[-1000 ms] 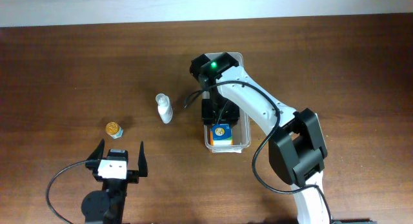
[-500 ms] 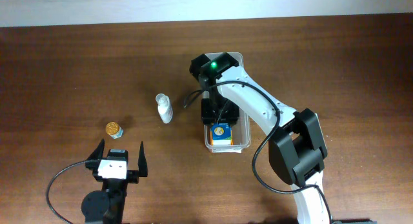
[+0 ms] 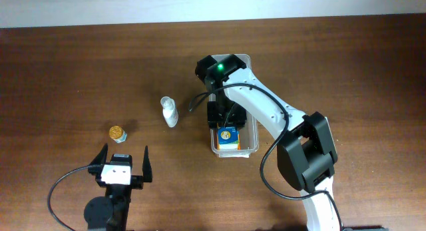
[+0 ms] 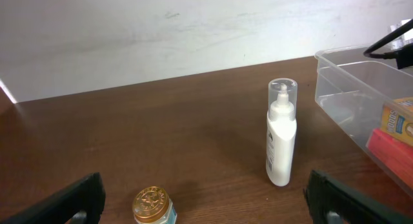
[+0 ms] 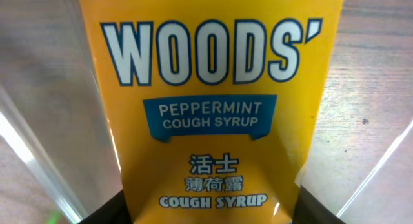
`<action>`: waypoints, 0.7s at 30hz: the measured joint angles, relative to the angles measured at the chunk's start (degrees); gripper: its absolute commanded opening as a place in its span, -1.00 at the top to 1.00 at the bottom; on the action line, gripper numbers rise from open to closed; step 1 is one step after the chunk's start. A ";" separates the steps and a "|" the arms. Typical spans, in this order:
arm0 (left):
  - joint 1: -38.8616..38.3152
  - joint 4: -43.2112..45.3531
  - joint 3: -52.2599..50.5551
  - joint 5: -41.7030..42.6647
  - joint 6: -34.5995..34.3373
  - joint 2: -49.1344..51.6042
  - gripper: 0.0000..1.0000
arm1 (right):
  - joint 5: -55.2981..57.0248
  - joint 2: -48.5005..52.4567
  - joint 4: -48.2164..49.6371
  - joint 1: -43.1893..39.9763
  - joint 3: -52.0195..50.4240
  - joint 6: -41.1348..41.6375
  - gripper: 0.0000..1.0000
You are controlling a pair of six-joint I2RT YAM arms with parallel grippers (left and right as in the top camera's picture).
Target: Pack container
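Note:
The container (image 3: 249, 148), a long clear plastic bin, lies mid-table under my right arm. My right gripper (image 3: 223, 118) reaches down into it, shut on a yellow Woods' cough syrup box (image 5: 213, 88) that fills the right wrist view; the dark fingers (image 5: 103, 208) press its two sides. From overhead the box (image 3: 228, 136) shows at the bin's near end. In the left wrist view the container (image 4: 342, 75) holds that yellow box (image 4: 400, 117) with something red (image 4: 390, 146) beside it. My left gripper (image 3: 124, 162) stands wide open near the front edge, holding nothing.
A white pump bottle (image 3: 169, 112) with a clear cap stands left of the container, upright in the left wrist view (image 4: 282, 133). A small jar with a gold lid (image 3: 118, 132) sits just ahead of the left gripper (image 4: 206, 201). The container's clear walls (image 5: 39, 166) flank the box.

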 measured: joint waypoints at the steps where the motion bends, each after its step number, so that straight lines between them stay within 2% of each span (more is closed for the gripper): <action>1: 0.00 0.00 0.00 -0.02 0.00 0.00 -0.99 | -0.02 0.00 -0.17 0.00 0.00 -0.15 -0.12; 21: 0.00 0.00 0.00 0.00 0.00 0.00 -0.99 | -0.46 0.00 -0.52 -1.01 1.07 -0.22 -0.15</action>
